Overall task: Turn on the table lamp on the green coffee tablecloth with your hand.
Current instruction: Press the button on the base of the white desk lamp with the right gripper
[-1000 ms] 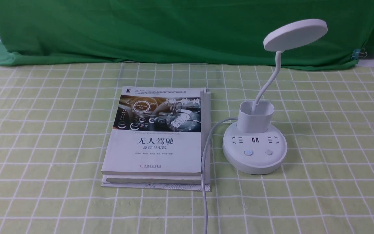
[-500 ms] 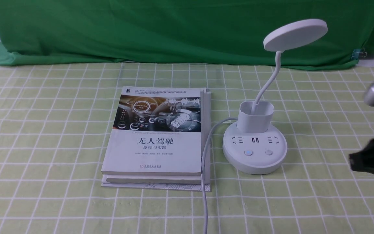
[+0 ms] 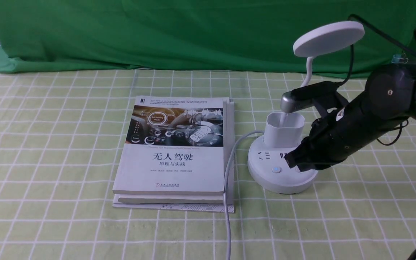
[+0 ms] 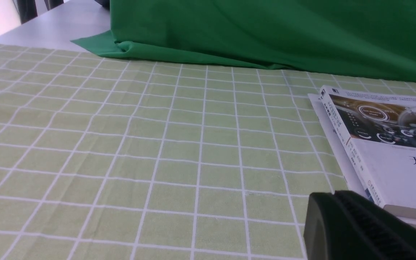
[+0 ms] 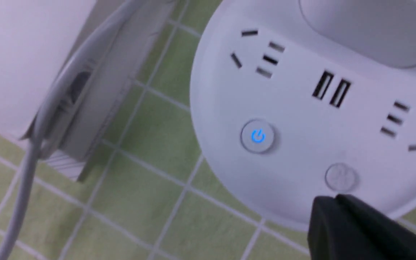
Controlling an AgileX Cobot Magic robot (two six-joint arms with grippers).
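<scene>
The white table lamp (image 3: 283, 172) stands right of centre on the green coffee tablecloth (image 3: 49, 144), its disc head (image 3: 329, 38) raised on the curved neck. My right hand reaches in from the right. Its gripper (image 3: 290, 161) is shut and empty, over the right half of the round base, and hides the right button in the front view. In the right wrist view the closed tip (image 5: 332, 200) sits just short of the plain round button (image 5: 341, 177). The blue-lit power button (image 5: 258, 136) lies beside it. My left gripper (image 4: 332, 196) is shut, held level at the table's near left.
A stack of books (image 3: 175, 155) lies left of the lamp. The lamp's white cord (image 3: 228, 202) runs along the books' right edge to the table's front. A dark green backdrop (image 3: 157, 32) closes off the back. Black cables (image 3: 385, 36) arch over my right arm near the lamp head.
My right arm has come in from the right edge, out of view one second ago, and now its shut tip is over the lamp base. Lamp, books and cord have not moved.
</scene>
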